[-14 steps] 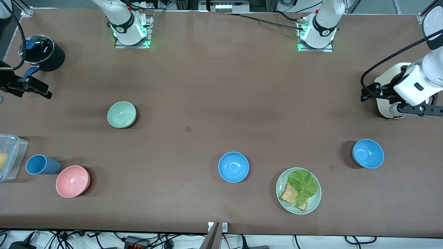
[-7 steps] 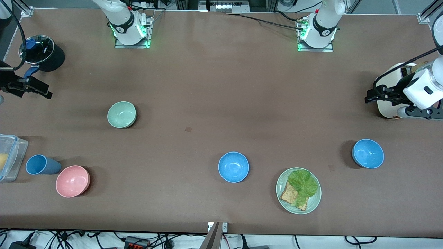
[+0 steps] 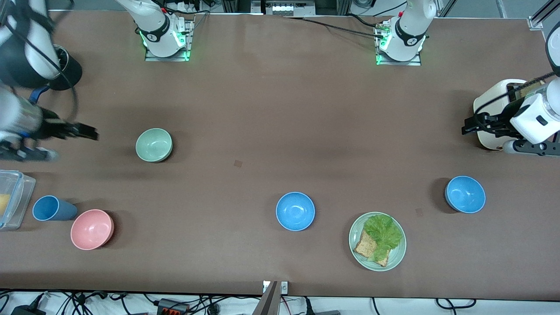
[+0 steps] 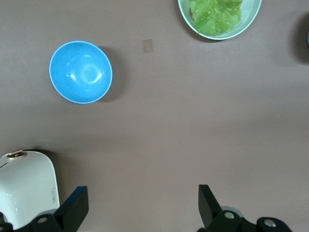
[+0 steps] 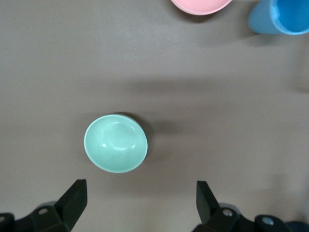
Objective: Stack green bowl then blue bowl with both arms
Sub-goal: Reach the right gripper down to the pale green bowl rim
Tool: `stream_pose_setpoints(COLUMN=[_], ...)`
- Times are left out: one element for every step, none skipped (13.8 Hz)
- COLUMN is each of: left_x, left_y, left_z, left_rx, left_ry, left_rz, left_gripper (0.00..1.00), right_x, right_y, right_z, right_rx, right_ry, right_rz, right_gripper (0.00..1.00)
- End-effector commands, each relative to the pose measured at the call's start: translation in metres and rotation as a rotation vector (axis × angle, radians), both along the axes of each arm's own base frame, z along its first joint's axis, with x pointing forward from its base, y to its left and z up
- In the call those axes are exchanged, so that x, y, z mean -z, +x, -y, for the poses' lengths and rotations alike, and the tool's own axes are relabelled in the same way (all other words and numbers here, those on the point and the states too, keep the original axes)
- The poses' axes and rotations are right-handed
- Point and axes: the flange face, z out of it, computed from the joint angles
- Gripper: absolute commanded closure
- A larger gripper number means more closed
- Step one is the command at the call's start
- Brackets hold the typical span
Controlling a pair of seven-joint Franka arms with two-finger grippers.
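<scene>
The green bowl (image 3: 154,145) stands upright toward the right arm's end of the table and also shows in the right wrist view (image 5: 116,143). My right gripper (image 3: 89,132) is open and empty over the table beside it (image 5: 140,193). One blue bowl (image 3: 295,211) sits mid-table, nearer the front camera. A second blue bowl (image 3: 465,194) sits toward the left arm's end and shows in the left wrist view (image 4: 80,71). My left gripper (image 3: 469,124) is open and empty (image 4: 143,199) over the table beside the toaster, apart from that bowl.
A white toaster (image 3: 494,113) stands at the left arm's end. A pale-green plate (image 3: 352,239) holds lettuce and toast between the blue bowls. A pink bowl (image 3: 92,229), blue cup (image 3: 52,208), clear container (image 3: 13,199) and black pot (image 3: 70,72) are at the right arm's end.
My right gripper has swung in from the table's end toward the green bowl. My left gripper has drawn back a little toward the toaster. No bowl has moved.
</scene>
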Motion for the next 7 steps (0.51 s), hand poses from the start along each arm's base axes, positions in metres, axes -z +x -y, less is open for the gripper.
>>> stream_pose_setpoints(left_x=[-0.003, -0.002, 0.007, 0.010, 0.011, 0.010, 0.009], left_y=[0.009, 0.010, 0.007, 0.007, 0.007, 0.007, 0.008], left_z=[-0.002, 0.001, -0.004, -0.010, -0.015, -0.016, -0.015], left_rx=[0.050, 0.057, 0.054, 0.050, 0.049, 0.051, 0.052], left_ry=[-0.017, -0.020, -0.025, -0.028, -0.031, -0.032, -0.033], left_rz=[0.015, 0.011, -0.016, -0.028, -0.028, -0.028, -0.026], left_gripper=[0.00, 0.00, 0.00, 0.00, 0.00, 0.00, 0.00], right_x=[0.070, 0.095, 0.116, 0.134, 0.149, 0.163, 0.174], right_y=[0.016, 0.015, 0.008, -0.001, -0.012, -0.022, -0.029], right_z=[-0.010, -0.014, -0.016, -0.018, -0.019, -0.021, -0.020], right_rx=[-0.011, -0.017, -0.022, -0.025, -0.027, -0.029, -0.030], right_ry=[-0.016, -0.017, -0.017, -0.016, -0.016, -0.015, -0.015], right_rz=[-0.065, -0.085, -0.102, -0.117, -0.141, -0.167, -0.172], right_gripper=[0.00, 0.00, 0.00, 0.00, 0.00, 0.00, 0.00])
